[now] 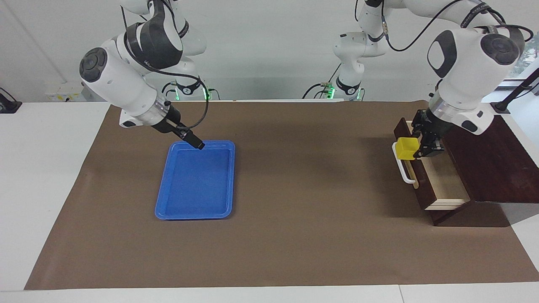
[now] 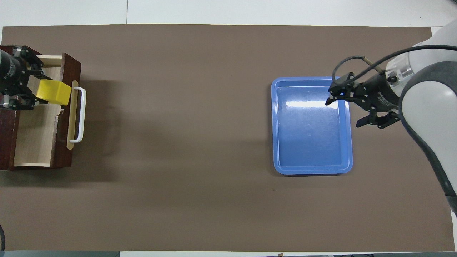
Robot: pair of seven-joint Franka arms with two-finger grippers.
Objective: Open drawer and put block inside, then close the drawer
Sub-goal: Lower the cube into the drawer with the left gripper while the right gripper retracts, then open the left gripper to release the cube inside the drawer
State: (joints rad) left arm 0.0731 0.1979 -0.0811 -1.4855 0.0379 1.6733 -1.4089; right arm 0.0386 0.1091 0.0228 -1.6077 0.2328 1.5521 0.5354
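The left gripper (image 1: 421,145) gripped the block (image 1: 407,148) over the open drawer (image 1: 442,176) for release inside, while the right gripper (image 2: 344,111) moved aside with fingers spread and empty over the tray (image 1: 196,181).

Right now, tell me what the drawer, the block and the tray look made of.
Drawer: wood, apparently; dark glossy brown front, pale matte inside with faint grain, white bar handle probably plastic or painted metal.
Block: bright yellow, smooth, likely plastic.
Tray: blue plastic by its look, with a shiny glare streak.
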